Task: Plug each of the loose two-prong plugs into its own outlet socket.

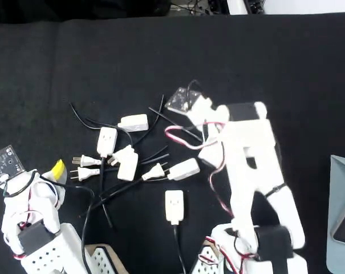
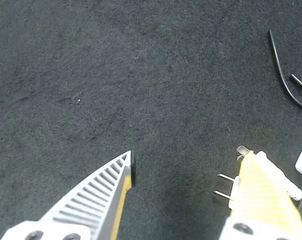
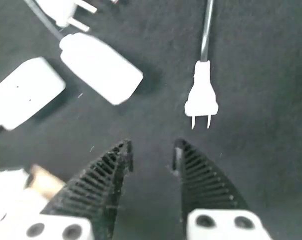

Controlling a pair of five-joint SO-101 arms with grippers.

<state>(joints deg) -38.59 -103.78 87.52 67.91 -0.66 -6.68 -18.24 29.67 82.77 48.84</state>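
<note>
Two loose plugs lie side by side on the black surface (image 1: pixel 286 68). The first plug (image 1: pixel 88 161) and second plug (image 1: pixel 86 173) both run left-right in the high view, with prongs aimed at the left arm (image 1: pixel 32 211) and cords trailing toward the white outlet sockets (image 1: pixel 106 141). The left wrist view adds detail: the left end effector (image 2: pixel 190 156) stands wide apart and grips nothing, and a pair of prongs (image 2: pixel 225 177) pokes out from behind one yellow-faced finger. In the right wrist view the right end effector (image 3: pixel 152 146) is parted just short of a third plug (image 3: pixel 202 97). That plug's prongs point back at it and its cord runs away. The left arm sits folded low at the near edge. The right arm (image 1: pixel 246 165) stretches far across the surface, its wrist bent toward the sockets.
</note>
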